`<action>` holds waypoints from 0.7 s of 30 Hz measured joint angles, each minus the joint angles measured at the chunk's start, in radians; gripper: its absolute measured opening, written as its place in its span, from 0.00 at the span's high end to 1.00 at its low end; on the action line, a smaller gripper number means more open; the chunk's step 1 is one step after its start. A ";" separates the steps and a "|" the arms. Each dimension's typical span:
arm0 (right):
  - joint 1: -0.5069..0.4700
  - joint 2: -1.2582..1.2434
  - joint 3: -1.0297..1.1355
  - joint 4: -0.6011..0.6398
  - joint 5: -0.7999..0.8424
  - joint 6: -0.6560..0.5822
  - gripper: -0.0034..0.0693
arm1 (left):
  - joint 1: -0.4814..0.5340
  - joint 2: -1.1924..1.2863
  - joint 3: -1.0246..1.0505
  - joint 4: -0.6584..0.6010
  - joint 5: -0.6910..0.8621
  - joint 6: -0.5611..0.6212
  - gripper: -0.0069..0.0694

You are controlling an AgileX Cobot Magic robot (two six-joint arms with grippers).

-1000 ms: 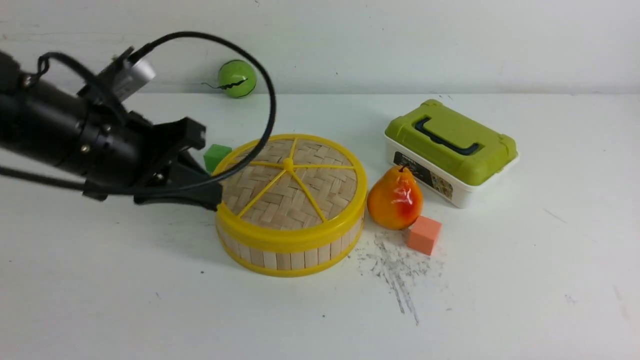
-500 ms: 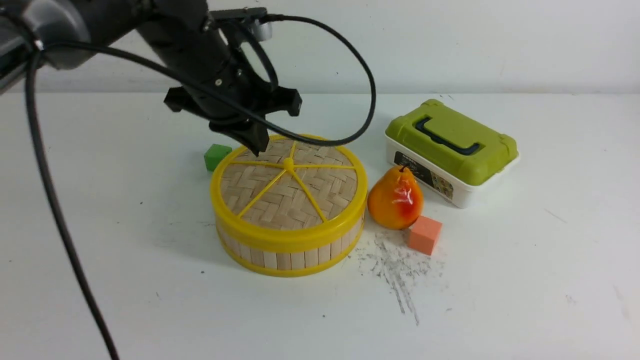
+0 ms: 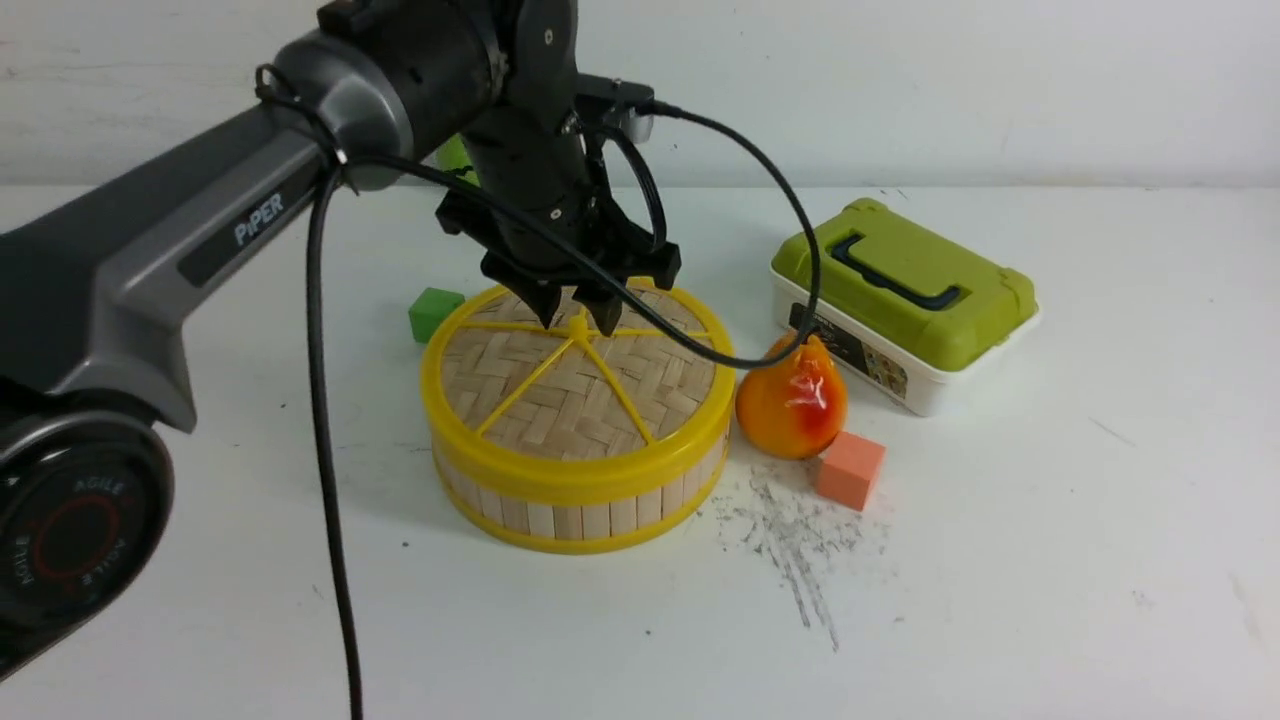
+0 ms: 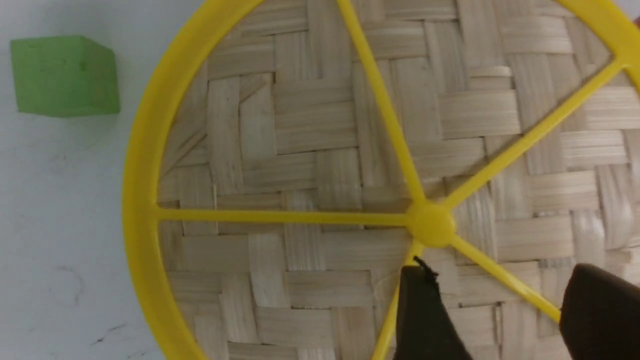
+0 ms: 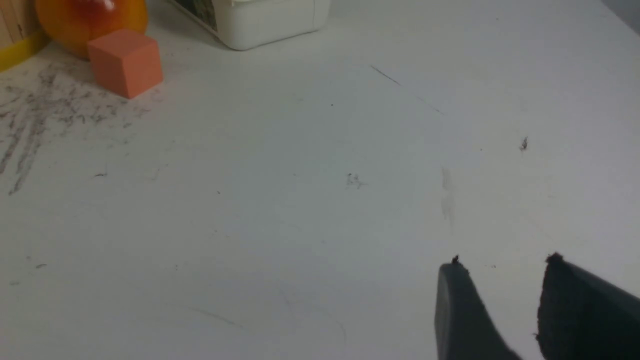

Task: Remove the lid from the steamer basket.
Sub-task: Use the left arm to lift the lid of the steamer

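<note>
The steamer basket [image 3: 580,520] stands mid-table, pale slat walls between yellow rims. The lid [image 3: 560,400] lies flat on it, woven bamboo with yellow spokes and a centre knob [image 3: 577,328]. My left gripper [image 3: 578,320] points down over that knob, open, one fingertip to each side, nothing held. In the left wrist view the lid [image 4: 300,150] fills the picture, the knob [image 4: 431,225] sits just beyond the left gripper [image 4: 497,280], and a spoke runs between the fingers. My right gripper [image 5: 502,265] hovers open over bare table, away from the basket.
A green cube [image 3: 433,312] sits behind the basket on the left. An orange pear [image 3: 792,400] and an orange cube [image 3: 849,469] lie just right of it. A white box with a green lid [image 3: 900,285] stands further right. A green ball [image 3: 455,155] is mostly hidden behind the arm.
My left arm has swung from the basket's left side over the lid, turning to point down at the knob. Its jaws have gone from shut to open.
</note>
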 joint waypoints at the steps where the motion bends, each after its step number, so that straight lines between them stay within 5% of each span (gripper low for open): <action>1: 0.000 0.000 0.000 0.000 0.000 0.000 0.62 | 0.000 0.004 0.000 0.008 -0.002 -0.007 0.42; 21: 0.000 0.000 0.000 0.000 0.000 0.000 0.62 | 0.000 0.055 -0.003 0.024 -0.062 -0.037 0.56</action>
